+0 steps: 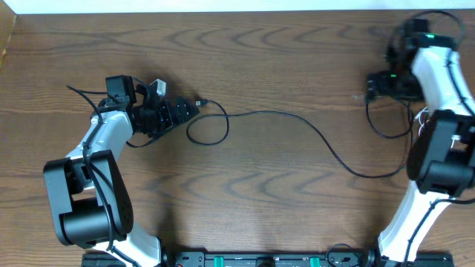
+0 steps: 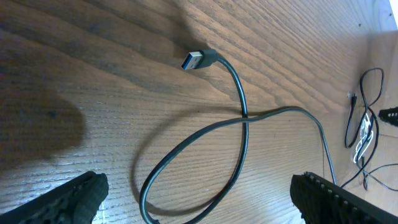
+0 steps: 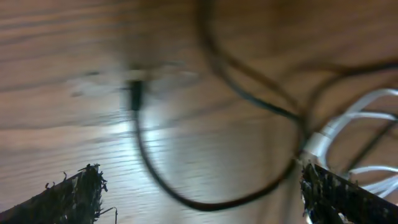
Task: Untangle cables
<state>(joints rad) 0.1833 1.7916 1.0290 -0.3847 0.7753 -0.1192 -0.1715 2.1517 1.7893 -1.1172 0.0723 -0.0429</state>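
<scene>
Blur is spread over the right wrist view, so only rough shapes can be made out there: a thin black cord curved in a loop, a small plug end on it, and a white cable cut off at the right edge. In the overhead view the white cable is almost wholly hidden by the right arm. Three cables can be counted. A fourth, thin and black, perhaps lies in the bundle at the right, but this cannot be settled.

The long cable is laid across the middle of the table. Its USB plug lies just ahead of the left gripper, untouched, and one loop is crossed over itself just behind the plug. Its other end is lost at the right arm.

The left gripper's fingers are spread wide with nothing held. The right gripper is spread likewise, with nothing gripped.

Broad wood is seen on both sides of the long cable's middle run. The right bundle is crowded at the right side, about midway between front and back.
</scene>
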